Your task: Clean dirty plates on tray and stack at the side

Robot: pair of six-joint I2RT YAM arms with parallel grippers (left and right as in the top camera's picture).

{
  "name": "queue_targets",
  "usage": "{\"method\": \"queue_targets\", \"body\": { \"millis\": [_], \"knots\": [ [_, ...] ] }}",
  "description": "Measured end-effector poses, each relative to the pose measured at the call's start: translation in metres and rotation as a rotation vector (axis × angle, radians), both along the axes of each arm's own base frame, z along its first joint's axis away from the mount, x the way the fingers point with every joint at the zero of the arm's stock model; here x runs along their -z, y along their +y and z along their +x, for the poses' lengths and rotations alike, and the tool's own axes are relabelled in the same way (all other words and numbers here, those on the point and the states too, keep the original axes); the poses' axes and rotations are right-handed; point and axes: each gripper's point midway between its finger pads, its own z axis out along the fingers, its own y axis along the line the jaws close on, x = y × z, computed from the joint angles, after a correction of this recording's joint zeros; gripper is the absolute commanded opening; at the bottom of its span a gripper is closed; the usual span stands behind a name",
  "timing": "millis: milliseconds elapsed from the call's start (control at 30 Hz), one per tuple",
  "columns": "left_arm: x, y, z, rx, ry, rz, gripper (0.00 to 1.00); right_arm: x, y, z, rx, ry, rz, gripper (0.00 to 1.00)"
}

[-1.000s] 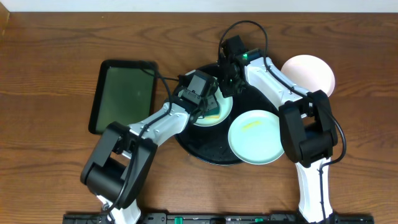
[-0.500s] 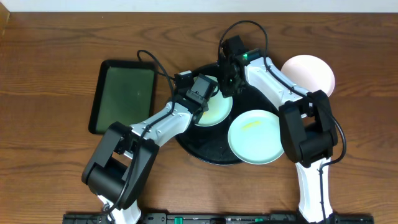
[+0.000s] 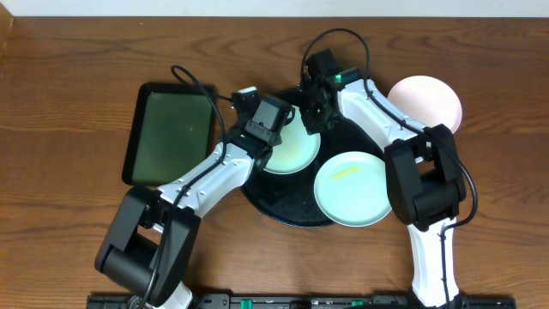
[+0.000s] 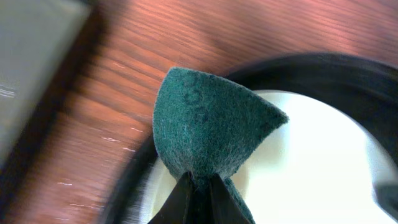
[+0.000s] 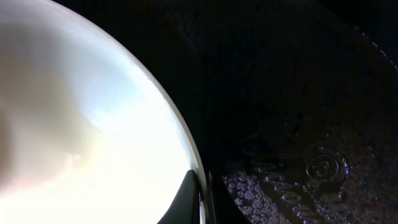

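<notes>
Though overhead hides it, left gripper [image 4: 198, 185] pinches cloth [image 4: 208, 118].

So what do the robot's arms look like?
The left arm and right arm have white shells with bulky black joints. Black cables loop to each wrist; a green light shows on the right. The left hand and right hand end in thin dark fingers.

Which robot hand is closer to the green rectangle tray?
Left. The left gripper, holding a cloth, hangs just right of the rectangular tray; the right gripper is farther right, pinching a plate by its rim.
</notes>
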Motion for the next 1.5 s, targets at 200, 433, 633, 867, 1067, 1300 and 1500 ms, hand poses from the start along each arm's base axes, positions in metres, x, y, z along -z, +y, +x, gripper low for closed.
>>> {"method": "queue_targets", "body": {
  "millis": [200, 433, 633, 867, 1067, 1300, 1500],
  "knots": [
    [0.007, -0.048, -0.004, 0.088, 0.051, -0.241, 0.07, 0.000, 0.000, 0.000, 0.000, 0.000, 0.000, 0.01],
    [0.042, -0.056, -0.013, 0.097, 0.153, -0.269, 0.08, 0.000, 0.000, 0.000, 0.000, 0.001, 0.000, 0.01],
    [0.044, -0.039, -0.014, 0.061, 0.160, -0.180, 0.07, 0.000, 0.000, 0.000, 0.000, 0.001, 0.000, 0.01],
    [0.041, 0.013, -0.013, -0.028, 0.166, -0.001, 0.08, 0.000, 0.000, 0.000, -0.001, 0.002, -0.002, 0.01],
    [0.026, 0.031, -0.014, -0.056, 0.143, 0.032, 0.08, 0.000, 0.001, 0.000, -0.006, -0.004, 0.001, 0.01],
    [-0.041, 0.059, -0.005, -0.133, -0.024, 0.027, 0.08, -0.002, 0.001, 0.001, -0.022, -0.011, -0.001, 0.01],
    [-0.092, 0.067, -0.009, -0.152, -0.138, -0.017, 0.08, -0.022, -0.004, 0.005, -0.072, -0.077, -0.031, 0.01]
  ]
}}
